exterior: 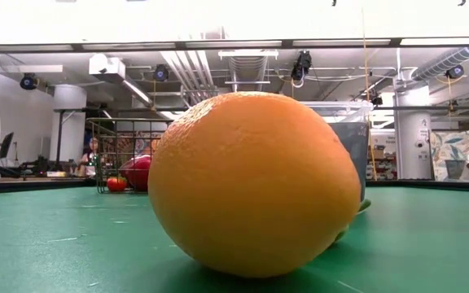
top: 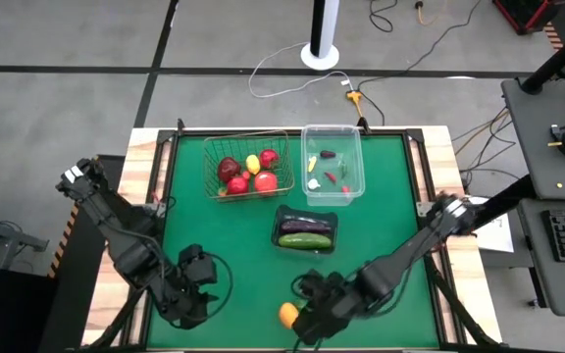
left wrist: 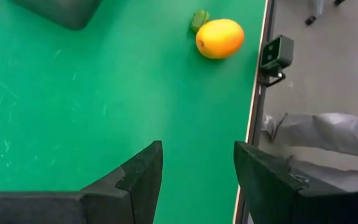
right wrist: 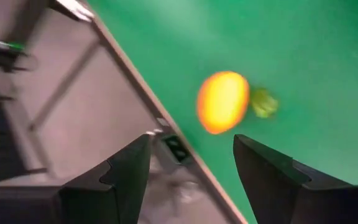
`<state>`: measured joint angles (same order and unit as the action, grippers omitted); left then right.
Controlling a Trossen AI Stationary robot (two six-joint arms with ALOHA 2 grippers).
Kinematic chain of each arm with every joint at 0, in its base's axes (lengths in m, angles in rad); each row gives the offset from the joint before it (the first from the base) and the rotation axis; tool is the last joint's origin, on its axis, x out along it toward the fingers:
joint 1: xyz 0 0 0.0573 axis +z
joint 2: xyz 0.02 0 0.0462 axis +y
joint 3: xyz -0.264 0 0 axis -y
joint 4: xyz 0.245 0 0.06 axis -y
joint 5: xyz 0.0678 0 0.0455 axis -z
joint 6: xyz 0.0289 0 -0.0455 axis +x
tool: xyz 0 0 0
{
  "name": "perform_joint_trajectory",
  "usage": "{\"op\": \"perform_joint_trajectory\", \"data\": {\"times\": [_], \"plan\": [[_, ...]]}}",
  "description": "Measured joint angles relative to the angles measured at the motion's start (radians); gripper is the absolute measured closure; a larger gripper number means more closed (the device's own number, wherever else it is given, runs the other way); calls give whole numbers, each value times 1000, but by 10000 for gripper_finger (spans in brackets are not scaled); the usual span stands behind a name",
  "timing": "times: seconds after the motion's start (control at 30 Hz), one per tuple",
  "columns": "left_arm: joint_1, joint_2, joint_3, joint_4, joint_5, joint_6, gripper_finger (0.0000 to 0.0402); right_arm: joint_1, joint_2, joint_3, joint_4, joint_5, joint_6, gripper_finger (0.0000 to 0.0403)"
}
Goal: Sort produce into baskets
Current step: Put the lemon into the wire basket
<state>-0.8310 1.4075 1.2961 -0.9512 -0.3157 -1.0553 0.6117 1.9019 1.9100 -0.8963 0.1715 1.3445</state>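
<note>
An orange fruit (top: 288,314) lies on the green mat near the table's near edge, with a small green piece (left wrist: 199,18) right beside it. It fills the low view (exterior: 255,183). My right gripper (top: 309,316) is open just to the right of the orange, which shows beyond its fingertips in the right wrist view (right wrist: 222,101); it touches nothing. My left gripper (top: 200,284) is open and empty over the mat, to the left of the orange (left wrist: 219,38). The wire basket (top: 246,165), the clear tub (top: 332,162) and the dark tray (top: 307,230) hold the other produce.
The wire basket holds red round fruits and a yellow lemon. The tub holds small chilies and a white piece. The tray holds an eggplant and a cucumber. A small camera (left wrist: 277,55) stands at the near edge beside the orange. Bare mat lies between the arms.
</note>
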Motion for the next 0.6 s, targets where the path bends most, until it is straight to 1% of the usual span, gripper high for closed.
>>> {"op": "perform_joint_trajectory", "data": {"times": [0.07,0.17,0.27,0.33,0.47,0.6], "plan": [[-11,0,0,0,0,-2,222,2,70,110,-130,-4,1,182],[-31,0,0,0,1,-8,222,3,162,252,-264,-14,-9,182],[-48,0,0,-1,0,-21,222,3,249,374,-338,-15,-25,182],[-59,0,0,-3,-3,-31,222,3,297,442,-358,-17,-35,182],[-75,0,0,-10,-17,-44,222,-3,313,415,-297,-64,-20,176],[-80,-1,-1,-20,-24,-46,222,-5,340,413,-300,-77,-20,149]]}}
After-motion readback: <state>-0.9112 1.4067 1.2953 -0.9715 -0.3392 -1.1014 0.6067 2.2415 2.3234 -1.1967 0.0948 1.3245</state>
